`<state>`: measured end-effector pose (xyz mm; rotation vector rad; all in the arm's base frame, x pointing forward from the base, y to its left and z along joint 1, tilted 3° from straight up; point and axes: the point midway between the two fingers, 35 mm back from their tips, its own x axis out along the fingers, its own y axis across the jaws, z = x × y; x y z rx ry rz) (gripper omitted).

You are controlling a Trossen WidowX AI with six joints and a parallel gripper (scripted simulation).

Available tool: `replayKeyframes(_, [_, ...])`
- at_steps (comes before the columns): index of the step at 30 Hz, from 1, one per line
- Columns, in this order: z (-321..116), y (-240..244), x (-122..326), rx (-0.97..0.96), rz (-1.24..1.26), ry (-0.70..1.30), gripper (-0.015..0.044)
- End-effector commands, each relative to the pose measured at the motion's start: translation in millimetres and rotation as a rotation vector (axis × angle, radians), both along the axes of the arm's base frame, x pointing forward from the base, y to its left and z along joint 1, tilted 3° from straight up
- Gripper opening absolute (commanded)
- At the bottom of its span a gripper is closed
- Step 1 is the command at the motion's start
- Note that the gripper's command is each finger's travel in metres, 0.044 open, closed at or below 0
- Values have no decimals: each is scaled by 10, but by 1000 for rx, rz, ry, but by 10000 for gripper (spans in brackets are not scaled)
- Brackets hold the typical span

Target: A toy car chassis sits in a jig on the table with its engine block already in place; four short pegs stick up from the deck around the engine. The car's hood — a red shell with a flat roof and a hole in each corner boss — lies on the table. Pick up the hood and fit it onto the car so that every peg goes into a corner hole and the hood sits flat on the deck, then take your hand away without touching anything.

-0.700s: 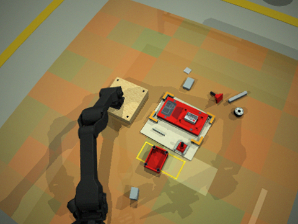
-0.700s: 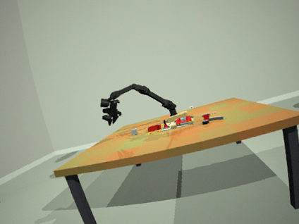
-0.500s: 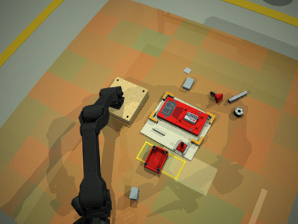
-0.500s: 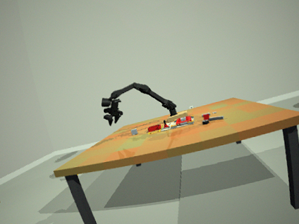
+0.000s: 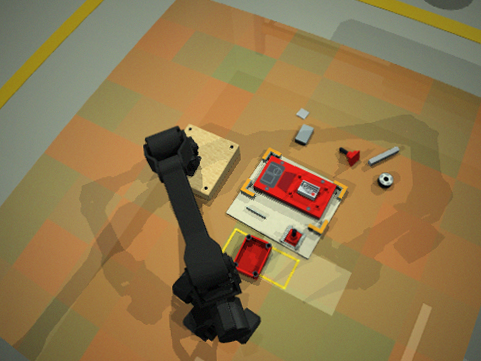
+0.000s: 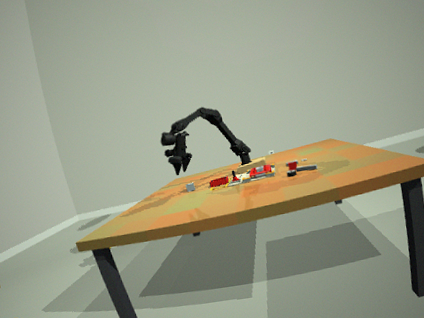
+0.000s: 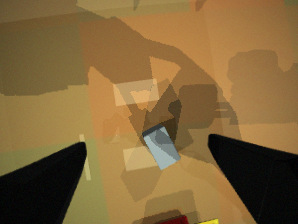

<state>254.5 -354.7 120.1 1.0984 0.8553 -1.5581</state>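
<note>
The red hood [image 5: 253, 256] [image 6: 219, 182] [image 7: 175, 220] lies hollow side up, a dark-ringed boss at each corner, partly over a yellow outline [image 5: 292, 274]. The red chassis [image 5: 289, 183] [image 6: 262, 173] sits in the pale jig [image 5: 236, 207] with orange corner brackets. The grey engine block [image 5: 308, 189] is on its deck; the pegs around it show only as tiny dark marks. My gripper [image 6: 181, 170] [image 7: 149, 144] is open and empty, high above the table. In the wrist view a grey block is below it and the hood is at the bottom edge. In the top view the arm hides the fingers.
The grey block [image 6: 190, 187] [image 7: 162, 148] stands near the hood. A red knob with a black stem [image 5: 293, 236] is on the jig plate. A wooden base [image 5: 214, 161] is beside the jig. Beyond are a red stemmed piece [image 5: 354, 157], grey bar [image 5: 384, 155], wheel [image 5: 386, 179] and another grey block [image 5: 304, 134].
</note>
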Motion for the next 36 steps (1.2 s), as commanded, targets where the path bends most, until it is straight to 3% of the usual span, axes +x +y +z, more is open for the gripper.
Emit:
replayKeyframes(1, [-60,399,93,69,40,-17,440])
replayKeyframes(14, [-244,1730,110,285,166,-29,440])
replayKeyframes(36, [-338,1739,113,287,167,-29,440])
